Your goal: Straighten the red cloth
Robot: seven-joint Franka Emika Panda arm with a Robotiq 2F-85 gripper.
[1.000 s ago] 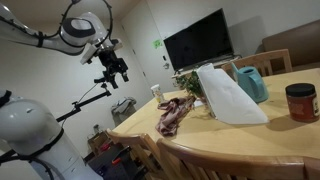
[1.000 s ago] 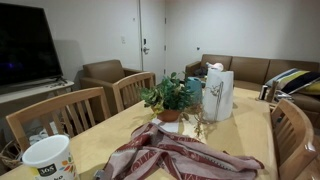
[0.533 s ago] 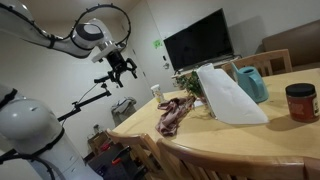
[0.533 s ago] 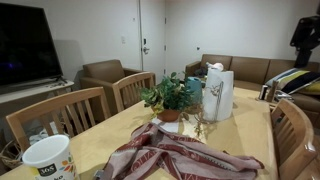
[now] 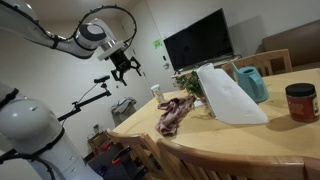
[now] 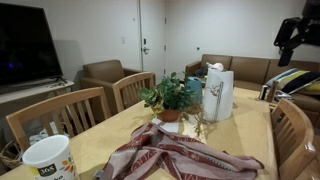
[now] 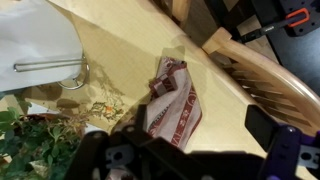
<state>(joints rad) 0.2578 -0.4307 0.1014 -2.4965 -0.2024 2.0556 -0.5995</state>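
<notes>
The end effector (image 5: 126,72) hangs wide open and empty, well above the cloth (image 5: 175,113). Descending, it may hit the plant (image 5: 189,82) or bunch the cloth.

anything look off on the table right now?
The red cloth lies bunched and folded over itself near the edge of the table, not spread flat. Small bits, perhaps leaf litter, are scattered beside the plant. Nothing else stands out.
</notes>
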